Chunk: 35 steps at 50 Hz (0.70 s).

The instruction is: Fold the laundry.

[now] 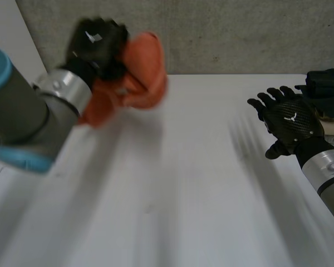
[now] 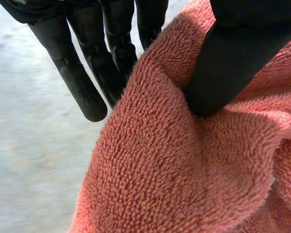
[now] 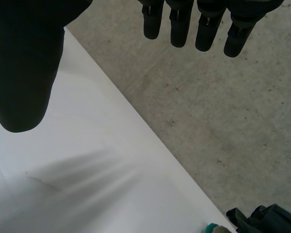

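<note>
Orange towel (image 1: 140, 69) sits bunched in the left hand (image 1: 97, 44), raised at the far left of the table (image 1: 183, 194), its lower folds hidden behind the left arm (image 1: 28, 117). The left wrist view shows the thumb (image 2: 233, 73) dug into the terry loops, the cloth caught between it and the straight fingers (image 2: 82, 82), while the head view gives the whole crumpled bundle. Right hand (image 1: 289, 122) hovers with its fingers spread, holding nothing, near a dark clothes pile (image 1: 328, 86) that is cut off at the edge.
</note>
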Tool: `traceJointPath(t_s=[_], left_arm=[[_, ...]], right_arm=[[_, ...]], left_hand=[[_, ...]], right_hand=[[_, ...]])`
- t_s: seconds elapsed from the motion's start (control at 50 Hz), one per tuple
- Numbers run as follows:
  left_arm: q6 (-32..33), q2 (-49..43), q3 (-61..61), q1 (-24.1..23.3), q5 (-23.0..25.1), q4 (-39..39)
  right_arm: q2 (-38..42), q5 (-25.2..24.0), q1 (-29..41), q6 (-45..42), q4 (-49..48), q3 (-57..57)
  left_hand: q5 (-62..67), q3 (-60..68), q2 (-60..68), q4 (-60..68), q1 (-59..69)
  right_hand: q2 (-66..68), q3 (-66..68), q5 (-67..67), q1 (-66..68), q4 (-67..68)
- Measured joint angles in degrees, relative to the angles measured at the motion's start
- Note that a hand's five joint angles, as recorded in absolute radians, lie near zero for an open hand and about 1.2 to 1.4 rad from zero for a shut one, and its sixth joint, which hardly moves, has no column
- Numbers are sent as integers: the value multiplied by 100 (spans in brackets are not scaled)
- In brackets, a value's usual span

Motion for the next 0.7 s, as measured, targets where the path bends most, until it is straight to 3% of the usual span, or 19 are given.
traceJointPath(t_s=[0.14,0.2,0.26,0.3,0.5,0.58,0.7], left_arm=[[-108,-220,-1103,-999,-47,-243],[-29,-660,-1155,-1352,-89,-315],[90,-947,-1073,-1551,-185,-415],[173,-1023,-998,-1618,-281,-490],[259,-51,-1081,-1368,-743,-662],[269,601,-1625,-1046,-776,-679],[304,803,-2262,-678,-708,-632]], right_arm=[[-120,2,-1,2,192,5],[-125,4,2,7,374,-25],[-122,7,8,17,626,-65],[-119,8,12,23,787,-93],[-137,-24,63,19,1649,-402],[-184,-61,83,-88,2590,-727],[-164,-79,94,-308,3806,-969]], left_hand=[[-12,-76,-79,-43,-38],[-1820,-2203,-2235,-2130,-2038],[-4459,-4913,-5016,-5045,-4603],[-4783,-5357,-5356,-5469,-4673],[-4787,-5384,-5392,-5504,-4673],[-4787,-5383,-5392,-5502,-4673],[-4787,-5383,-5392,-5504,-4673]], right_hand=[[0,0,0,0,0],[0,0,0,0,0],[0,0,0,0,0],[0,0,0,0,0],[0,0,0,0,0],[0,0,0,0,0],[0,0,0,0,0]])
